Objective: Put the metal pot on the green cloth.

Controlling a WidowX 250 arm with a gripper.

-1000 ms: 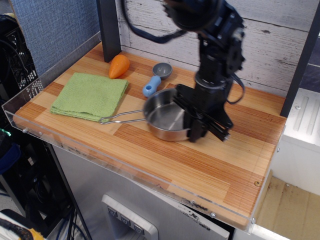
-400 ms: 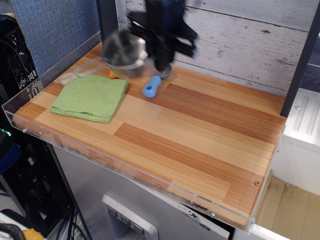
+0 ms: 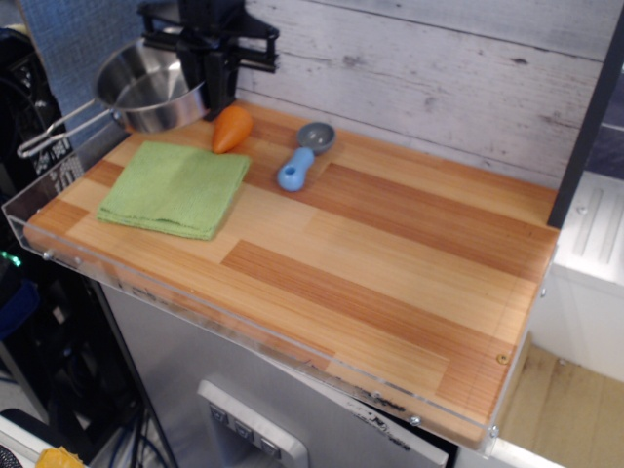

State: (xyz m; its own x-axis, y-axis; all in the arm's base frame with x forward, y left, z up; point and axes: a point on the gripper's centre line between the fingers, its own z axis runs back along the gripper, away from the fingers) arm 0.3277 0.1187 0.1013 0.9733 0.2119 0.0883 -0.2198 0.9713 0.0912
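Note:
The metal pot (image 3: 146, 90) is a shiny shallow steel pan with a long wire handle pointing left. It hangs in the air, tilted, above the table's back left corner. My black gripper (image 3: 210, 86) is shut on the pot's right rim and holds it up. The green cloth (image 3: 175, 187) lies flat on the left part of the wooden table, in front of and below the pot. Nothing lies on the cloth.
An orange carrot-shaped toy (image 3: 232, 128) lies just behind the cloth. A small grey-and-blue scoop (image 3: 301, 156) lies to its right. A clear plastic rim (image 3: 58, 185) edges the table at left and front. A white plank wall stands behind.
My gripper lifted the pot from the middle of the table and carried it left and back; it now hangs above the back left corner, behind the cloth.

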